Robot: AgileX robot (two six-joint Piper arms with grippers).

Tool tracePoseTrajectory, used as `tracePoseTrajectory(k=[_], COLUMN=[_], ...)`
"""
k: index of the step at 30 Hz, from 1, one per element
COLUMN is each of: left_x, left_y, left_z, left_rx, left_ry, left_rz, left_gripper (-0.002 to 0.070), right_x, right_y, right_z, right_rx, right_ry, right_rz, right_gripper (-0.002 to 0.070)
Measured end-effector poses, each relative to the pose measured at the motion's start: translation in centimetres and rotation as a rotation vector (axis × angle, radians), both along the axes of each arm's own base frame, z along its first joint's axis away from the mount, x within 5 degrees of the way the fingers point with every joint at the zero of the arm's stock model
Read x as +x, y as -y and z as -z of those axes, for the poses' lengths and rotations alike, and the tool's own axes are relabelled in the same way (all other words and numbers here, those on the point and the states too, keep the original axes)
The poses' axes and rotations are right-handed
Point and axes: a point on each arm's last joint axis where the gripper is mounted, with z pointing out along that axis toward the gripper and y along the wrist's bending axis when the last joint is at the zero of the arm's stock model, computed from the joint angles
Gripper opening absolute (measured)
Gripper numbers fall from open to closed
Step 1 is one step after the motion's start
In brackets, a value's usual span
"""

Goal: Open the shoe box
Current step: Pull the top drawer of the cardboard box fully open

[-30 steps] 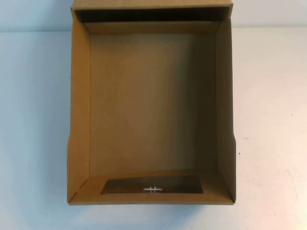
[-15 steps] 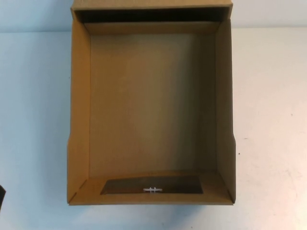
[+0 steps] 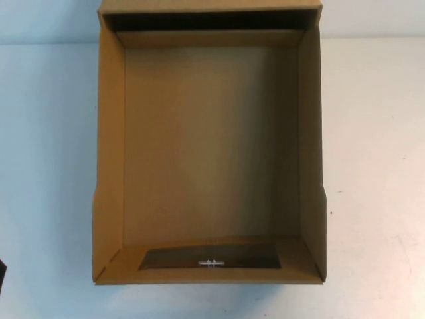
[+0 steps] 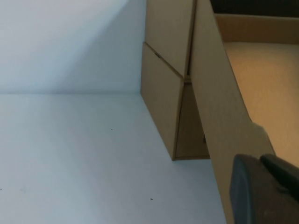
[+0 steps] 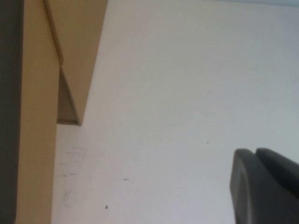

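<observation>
- Only change vs a sec ago: a dark sliver has crept in at the lower-left edge of the high view, prob part of the left arm. The shoe box hasn't shifted at all.
- The shoe box sits btwn the two grippers: to the right of the left gripper, to the left of the right gripper. Its open side faces up, inside is bare cardboard, nothing in it.
- Its near end has a cut-out window w/ a small white tag in it. The far end shows a dark slot under a folded edge.
- Judgement: opening looks done, no part left closed that I can see.
- left gripper: just beside the box's outer side wall, w/ a box corner ahead of it. Can't tell if it touches the wall. Its two dark fingers sit pressed together, holding nothing.
- right gripper: out over bare table, box wall off to its side and clearly apart, no contact. Fully closed, empty.
- Why so, as I read it: both are kept to the flanks so the box stays unobstructed and no wall gets knocked. Both are closed since no grip is needed now.
- table: white, plain, a few faint specks. The box sits central on it, prob so either arm can reach.
</observation>
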Motion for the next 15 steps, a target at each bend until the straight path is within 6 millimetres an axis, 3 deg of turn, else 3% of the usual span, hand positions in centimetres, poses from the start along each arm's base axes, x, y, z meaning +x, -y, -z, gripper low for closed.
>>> tracePoseTrajectory(k=[15], left_x=[0.0], left_y=[0.01], left_z=[0.01], left_rx=[0.0], left_ry=[-0.001], left_rz=[0.001], left_gripper=[-0.0004], right_x=[0.1], right_y=[-0.5], right_z=[-0.18], right_rx=[0.067], right_ry=[0.023], right_rz=[-0.024], right_gripper=[-0.0013])
